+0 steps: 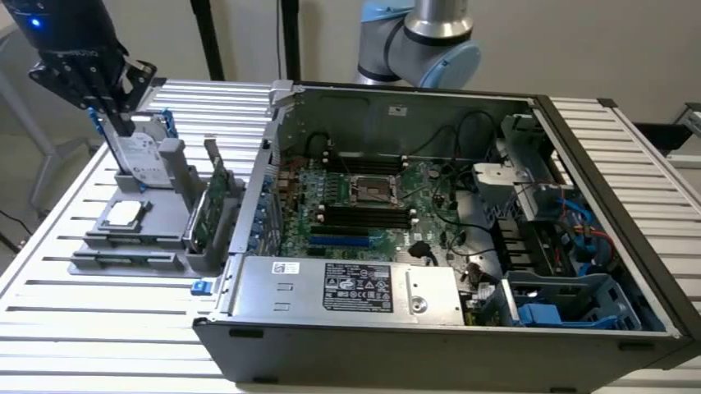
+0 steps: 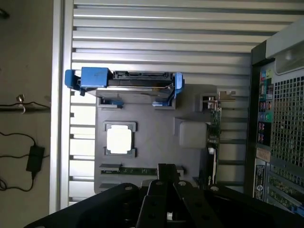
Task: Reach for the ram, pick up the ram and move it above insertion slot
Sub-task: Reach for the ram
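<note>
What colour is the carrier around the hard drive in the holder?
Blue; the carrier shows best in the wrist view.

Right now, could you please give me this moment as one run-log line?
stage: reach | pincer: above grey holder | ram: lying in holder, not gripped

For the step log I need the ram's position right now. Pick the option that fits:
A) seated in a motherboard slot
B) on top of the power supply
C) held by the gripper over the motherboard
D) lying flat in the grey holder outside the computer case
D: the ram lies flat in its recess of the grey holder, outside the computer case, with the gripper above that holder.
</note>
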Motion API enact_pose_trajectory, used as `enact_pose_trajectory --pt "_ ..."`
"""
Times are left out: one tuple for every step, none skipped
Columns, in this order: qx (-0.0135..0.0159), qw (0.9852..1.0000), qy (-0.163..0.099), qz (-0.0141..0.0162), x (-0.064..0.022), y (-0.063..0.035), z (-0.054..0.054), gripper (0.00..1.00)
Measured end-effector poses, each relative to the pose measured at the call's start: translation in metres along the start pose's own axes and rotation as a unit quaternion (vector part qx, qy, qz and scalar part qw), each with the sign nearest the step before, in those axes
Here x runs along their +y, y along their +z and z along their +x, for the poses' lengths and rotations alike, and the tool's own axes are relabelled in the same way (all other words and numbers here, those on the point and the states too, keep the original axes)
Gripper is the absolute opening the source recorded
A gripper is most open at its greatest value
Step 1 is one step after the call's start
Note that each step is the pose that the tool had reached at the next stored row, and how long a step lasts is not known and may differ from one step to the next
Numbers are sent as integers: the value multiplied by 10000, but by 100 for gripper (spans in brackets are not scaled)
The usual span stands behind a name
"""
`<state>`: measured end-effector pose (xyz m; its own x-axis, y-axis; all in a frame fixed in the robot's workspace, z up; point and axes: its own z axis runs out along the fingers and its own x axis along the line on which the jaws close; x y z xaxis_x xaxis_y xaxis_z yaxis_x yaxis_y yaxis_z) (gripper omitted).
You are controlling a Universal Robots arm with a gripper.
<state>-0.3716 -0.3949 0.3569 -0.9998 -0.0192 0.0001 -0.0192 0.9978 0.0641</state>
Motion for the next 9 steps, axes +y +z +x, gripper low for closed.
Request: enact_pose_trajectory --pt "-1 10000 0 0 -31 -1 5 11" --pt "-1 10000 0 0 -69 -4 14 11" --pt "-1 10000 1 0 -105 -6 24 11" --pt "-1 10000 0 0 -140 -7 33 11" --pt "0 10000 0 0 -172 -9 41 11" --pt "1 10000 0 1 -199 -9 49 11" --pt "4 10000 0 1 -219 -7 61 11" --pt "9 10000 0 0 -234 -3 71 11" --pt "15 10000 0 0 -249 1 83 11"
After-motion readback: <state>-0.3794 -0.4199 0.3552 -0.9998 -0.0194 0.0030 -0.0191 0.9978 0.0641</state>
